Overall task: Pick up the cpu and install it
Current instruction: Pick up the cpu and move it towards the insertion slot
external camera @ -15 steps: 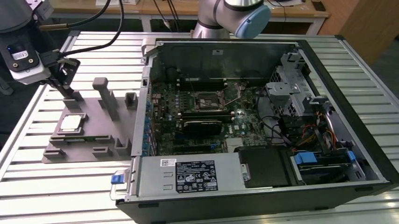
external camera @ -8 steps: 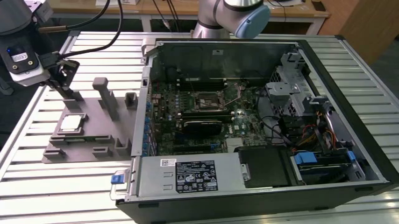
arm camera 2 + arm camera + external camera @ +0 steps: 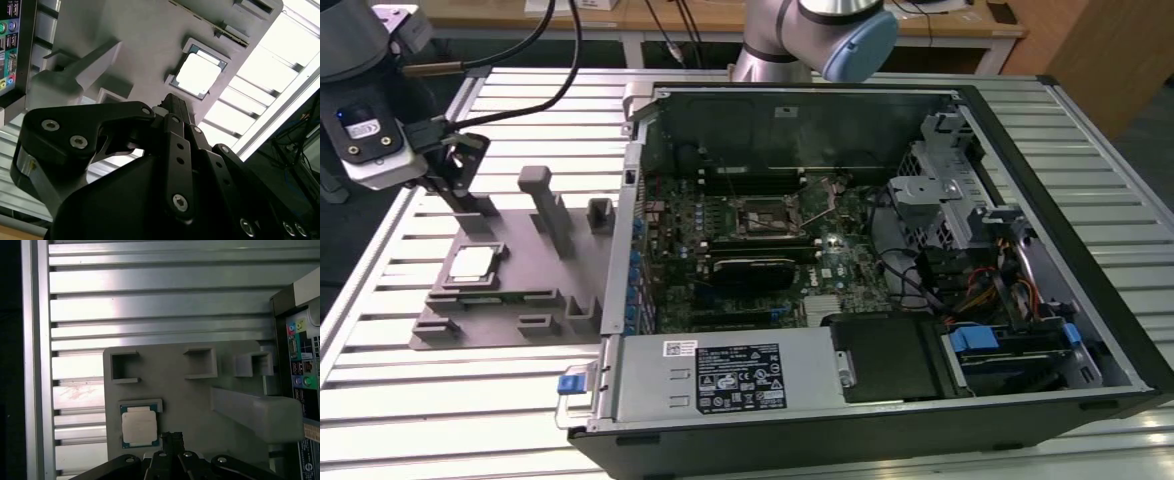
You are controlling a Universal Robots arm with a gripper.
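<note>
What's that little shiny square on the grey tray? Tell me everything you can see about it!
That is the cpu, a small, thin, square chip. Its top is a pale silvery plate that looks like metal, with a darker greenish edge around it in both wrist views. It lies flat, face up, in a shallow square pocket of the grey tray, which stands on the slatted table beside the open computer. Only the tray touches it. The gripper is close beside it and is not holding it.

Slatted table carries a fixture tray and computer case.
</note>
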